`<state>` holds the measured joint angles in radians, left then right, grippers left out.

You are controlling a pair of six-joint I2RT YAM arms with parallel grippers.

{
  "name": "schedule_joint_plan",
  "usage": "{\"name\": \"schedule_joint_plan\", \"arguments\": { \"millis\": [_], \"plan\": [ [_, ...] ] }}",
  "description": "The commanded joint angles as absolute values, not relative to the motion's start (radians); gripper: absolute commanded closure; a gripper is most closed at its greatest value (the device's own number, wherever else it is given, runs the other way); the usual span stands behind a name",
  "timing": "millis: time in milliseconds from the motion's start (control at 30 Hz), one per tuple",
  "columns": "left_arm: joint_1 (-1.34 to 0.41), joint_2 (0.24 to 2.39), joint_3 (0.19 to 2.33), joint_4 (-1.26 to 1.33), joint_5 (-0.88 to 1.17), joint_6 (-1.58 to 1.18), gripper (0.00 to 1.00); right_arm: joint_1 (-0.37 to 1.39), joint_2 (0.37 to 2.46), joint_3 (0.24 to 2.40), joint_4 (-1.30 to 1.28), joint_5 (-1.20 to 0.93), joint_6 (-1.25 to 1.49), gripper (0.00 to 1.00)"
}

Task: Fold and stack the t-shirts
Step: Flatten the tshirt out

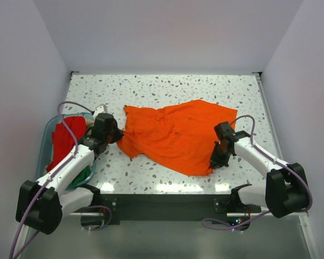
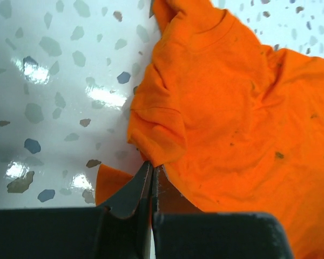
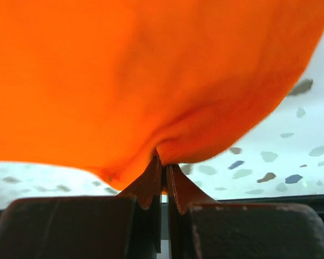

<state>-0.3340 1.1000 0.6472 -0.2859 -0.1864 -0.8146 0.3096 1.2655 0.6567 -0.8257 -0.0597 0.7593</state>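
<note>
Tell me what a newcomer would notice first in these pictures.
The bright orange t-shirt sprawls crumpled across the middle of the speckled table. The left gripper and right gripper each pinch an edge of it, one per side. At the far left, a teal tub holds a red t-shirt.

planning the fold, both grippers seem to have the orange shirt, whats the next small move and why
Probably lift both together and draw them apart: the left gripper and right gripper are each shut on an edge of the orange t-shirt, which lies rumpled.

Both closed — left hand (image 2: 151,168), right hand (image 3: 163,160)
</note>
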Motion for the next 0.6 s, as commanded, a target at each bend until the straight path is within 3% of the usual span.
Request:
{"name": "schedule_joint_plan", "arguments": {
  "millis": [0,200,567],
  "plan": [
    [-0.327,1.036,0.741,-0.311,-0.166,-0.738,1.0,0.314,1.183,0.877,-0.791,-0.087,0.695,1.0],
    [-0.327,0.94,0.943,-0.411,-0.141,-0.68,1.0,0.292,1.123,1.161,-0.885,-0.02,0.643,1.0],
    [-0.327,0.899,1.446,-0.561,-0.084,-0.617,1.0,0.115,1.103,1.563,-0.98,-0.101,0.555,1.0]
  ]
}}
